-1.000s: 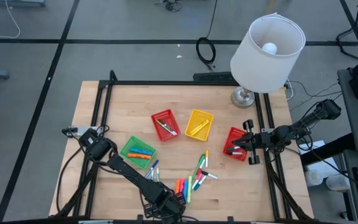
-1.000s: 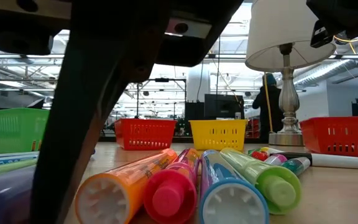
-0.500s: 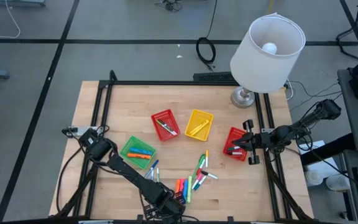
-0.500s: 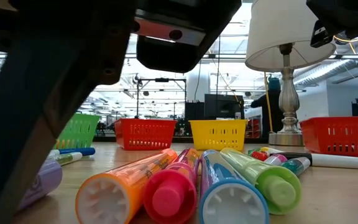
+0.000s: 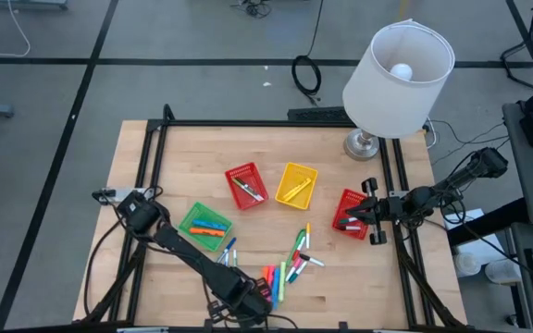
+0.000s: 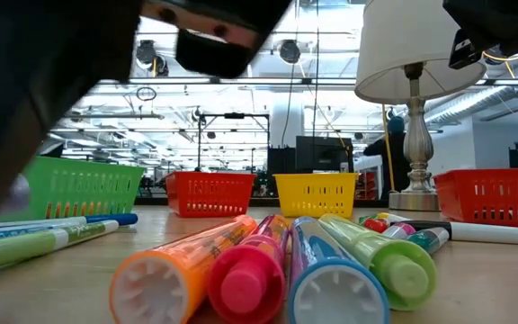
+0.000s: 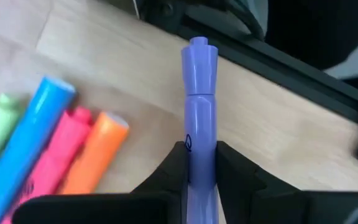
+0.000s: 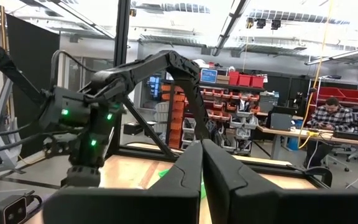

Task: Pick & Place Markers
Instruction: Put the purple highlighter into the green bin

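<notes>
My left hand (image 7: 197, 165) is down at the near edge of the desk (image 5: 155, 176), fingers pinched in on a purple marker (image 7: 199, 106), one on each side of its barrel. The grip sits low on the body, so I want to lift straight up and slow; a long free end like that could swing or slip if I jerk it. I judge the pinch is good enough to carry, but I should clear the neighbours first: just beside it lie an orange marker (image 7: 89, 158), a pink marker (image 7: 55, 155) and a blue marker (image 7: 27, 146), side by side on the wood.

A little farther in, the loose markers (image 5: 290, 264) are scattered across the desk's near middle. Left of them, the green basket (image 5: 204, 225) already holds two markers, one orange and one blue. Beyond, the red basket (image 5: 246, 185) has a couple inside, and the yellow basket (image 5: 296, 185) carries two yellow ones. Off to the right, a second red basket (image 5: 350, 215) sits under my right hand (image 5: 359, 212), which waits there with its fingers pressed together, holding nothing. The lamp (image 5: 396, 69) stands at the far corner.
</notes>
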